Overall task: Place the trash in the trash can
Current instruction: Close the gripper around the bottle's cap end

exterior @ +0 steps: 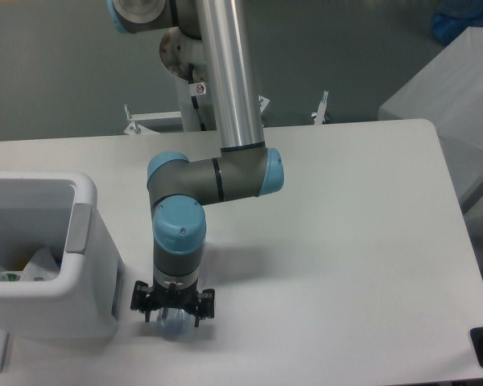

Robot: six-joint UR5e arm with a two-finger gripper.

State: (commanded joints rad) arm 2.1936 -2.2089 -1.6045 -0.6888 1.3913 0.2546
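Gripper (173, 310) open around clear bottle (172, 324) near tabletop's (346, 241) front edge, beside white trash can (84, 241); seemingly mid-pickup, next needing grasp and lift over rim.

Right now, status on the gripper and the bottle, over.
Gripper low at the table, straddling the clear bottle; jaw closure not visible. Trash can close beside it, some items inside. Nothing seen between them.

The bottle (171, 325) lies on the table (346, 241), right of the trash can (52, 265).
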